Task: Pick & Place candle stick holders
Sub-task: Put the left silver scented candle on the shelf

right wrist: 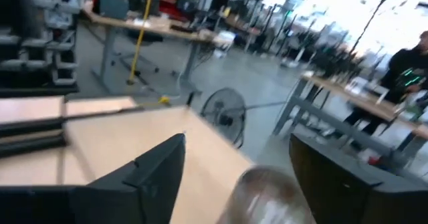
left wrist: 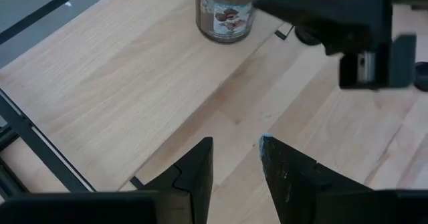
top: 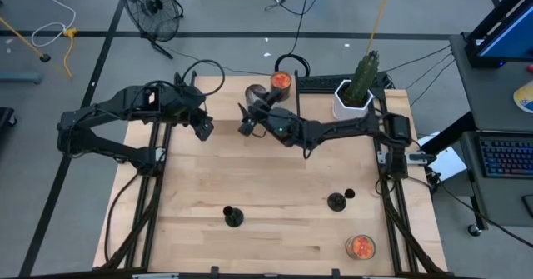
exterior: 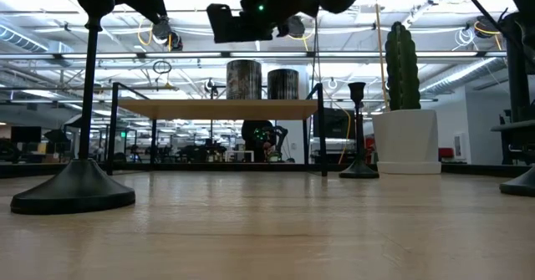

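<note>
Three black candle stick holders stand on their round bases on the table: one close at the left (exterior: 75, 188) (top: 233, 217), one farther back (exterior: 358, 134), one at the right edge (exterior: 522, 184) (top: 336, 201). No gripper is near them. My right gripper (right wrist: 234, 177) (top: 247, 119) is open and level over the raised wooden shelf (exterior: 217, 109). A grey glass jar (left wrist: 227, 10) (right wrist: 267, 190) stands just beyond its fingertips. My left gripper (left wrist: 235, 164) (top: 202, 127) hangs open above the shelf's left part, slanting down, with nothing between its fingers.
A second jar with orange contents (top: 281, 81) stands on the shelf beside the grey one. A cactus in a white pot (top: 354, 96) is at the far right. Another orange jar (top: 360, 246) sits at the near right corner. The table's middle (top: 275, 179) is bare wood.
</note>
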Controlling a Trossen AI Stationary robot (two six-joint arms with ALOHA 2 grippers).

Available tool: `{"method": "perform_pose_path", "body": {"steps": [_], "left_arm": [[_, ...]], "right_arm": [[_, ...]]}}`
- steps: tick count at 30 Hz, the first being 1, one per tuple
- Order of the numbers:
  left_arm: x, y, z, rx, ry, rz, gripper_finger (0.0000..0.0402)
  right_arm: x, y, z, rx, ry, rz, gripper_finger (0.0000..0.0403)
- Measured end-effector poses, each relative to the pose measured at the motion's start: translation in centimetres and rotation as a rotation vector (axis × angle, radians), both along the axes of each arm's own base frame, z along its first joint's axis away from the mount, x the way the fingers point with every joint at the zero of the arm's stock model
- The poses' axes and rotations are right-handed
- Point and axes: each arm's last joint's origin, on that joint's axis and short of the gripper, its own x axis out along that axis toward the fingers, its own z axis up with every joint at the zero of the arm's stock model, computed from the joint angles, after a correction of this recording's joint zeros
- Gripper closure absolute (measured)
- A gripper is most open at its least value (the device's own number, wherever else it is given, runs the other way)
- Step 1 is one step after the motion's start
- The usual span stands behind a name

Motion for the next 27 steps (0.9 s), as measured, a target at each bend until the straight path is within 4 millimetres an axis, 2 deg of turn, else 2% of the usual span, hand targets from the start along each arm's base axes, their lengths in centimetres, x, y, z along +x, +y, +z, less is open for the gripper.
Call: {"method": "perform_pose_path", "body": {"steps": [7,14,19,27], "left_arm": [[0.0,0.0,0.0,0.000,0.000,0.000,0.0270],[0.0,0.0,0.0,0.000,0.000,0.001,0.0270],[0.0,0.0,0.0,0.000,0.000,0.001,0.0270],[0.0,0.0,0.0,0.001,0.000,0.001,0.0270]], "right_arm": [[0.0,0.9,-1.8,0.137,0.090,0.082,0.0220],[-0.4,-1.1,-2.5,0.200,0.084,0.067,0.0295],[-0.7,-1.8,-3.3,0.251,0.082,0.091,0.0317],[-1.2,-3.0,-4.1,0.278,0.057,0.053,0.0319]]}}
